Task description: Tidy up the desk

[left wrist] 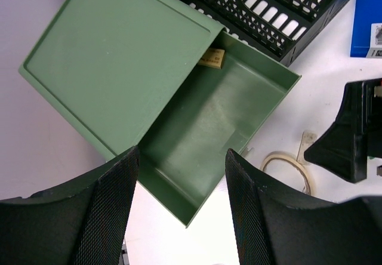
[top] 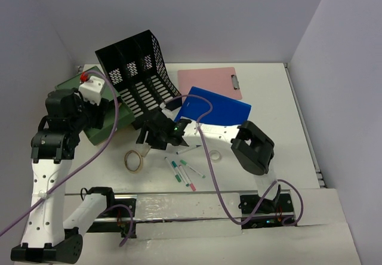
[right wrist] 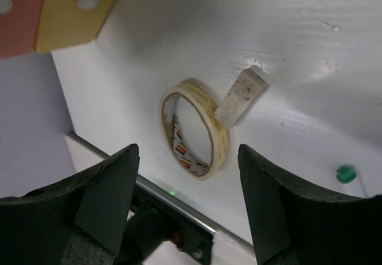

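Observation:
The white desk (top: 280,98) carries scattered items. My left gripper (top: 91,114) (left wrist: 182,157) hangs open above a green drawer box (top: 104,125) (left wrist: 119,50). Its drawer (left wrist: 221,110) is pulled out, with a small tan item (left wrist: 212,57) at the back. My right gripper (top: 146,139) (right wrist: 188,157) is open and empty, just short of a roll of masking tape (top: 133,160) (right wrist: 194,128). The tape lies flat on the desk with a white eraser (right wrist: 240,95) resting against it.
A black mesh organizer (top: 140,74) (left wrist: 268,8) lies tipped behind the green box. A blue folder (top: 215,107) and a pink clipboard (top: 209,80) lie at the back. Several markers (top: 185,169) and a small tape ring (top: 215,156) lie in the front middle. The green box's yellow and red front (right wrist: 59,8) shows beyond the tape.

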Robot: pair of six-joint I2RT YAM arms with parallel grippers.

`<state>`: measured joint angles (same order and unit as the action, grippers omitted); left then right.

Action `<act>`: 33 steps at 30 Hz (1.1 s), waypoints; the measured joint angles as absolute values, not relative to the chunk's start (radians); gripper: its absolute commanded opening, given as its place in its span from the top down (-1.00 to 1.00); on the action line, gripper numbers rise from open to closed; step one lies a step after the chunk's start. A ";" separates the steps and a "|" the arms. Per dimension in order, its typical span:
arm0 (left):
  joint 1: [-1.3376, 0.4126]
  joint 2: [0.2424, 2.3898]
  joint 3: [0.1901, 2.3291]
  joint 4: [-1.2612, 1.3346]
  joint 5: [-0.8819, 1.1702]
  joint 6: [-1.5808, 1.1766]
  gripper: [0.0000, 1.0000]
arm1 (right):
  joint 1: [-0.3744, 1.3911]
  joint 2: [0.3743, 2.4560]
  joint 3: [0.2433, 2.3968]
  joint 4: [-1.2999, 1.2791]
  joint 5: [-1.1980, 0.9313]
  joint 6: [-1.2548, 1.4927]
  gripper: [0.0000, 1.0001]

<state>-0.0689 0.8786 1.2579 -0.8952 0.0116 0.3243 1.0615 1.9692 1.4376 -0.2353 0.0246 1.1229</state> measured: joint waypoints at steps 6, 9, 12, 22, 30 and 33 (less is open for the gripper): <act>-0.069 0.853 1.258 -0.879 0.012 0.329 -0.36 | 1.061 2.029 1.587 -0.412 0.060 1.290 -0.46; -0.069 0.832 1.258 -0.868 0.012 0.333 -0.37 | 1.061 2.062 1.641 -0.492 0.061 1.361 -0.46; -0.069 0.816 1.258 -0.863 0.012 0.338 -0.38 | 1.061 2.075 1.648 -0.572 0.064 1.418 -0.45; -0.069 0.791 1.258 -0.853 0.013 0.344 -0.39 | 1.056 2.183 1.840 -0.820 0.051 1.491 -0.44; -0.066 0.807 1.273 -0.840 0.013 0.341 -0.40 | 1.047 2.193 1.843 -0.853 0.016 1.502 -0.42; -0.051 0.821 1.288 -0.832 0.013 0.337 -0.40 | 1.042 2.225 1.869 -0.854 0.015 1.498 -0.41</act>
<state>-0.0507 0.8209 1.2884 -0.8325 0.0128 0.3367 1.0424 2.2247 1.8688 -0.8542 0.0148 1.4984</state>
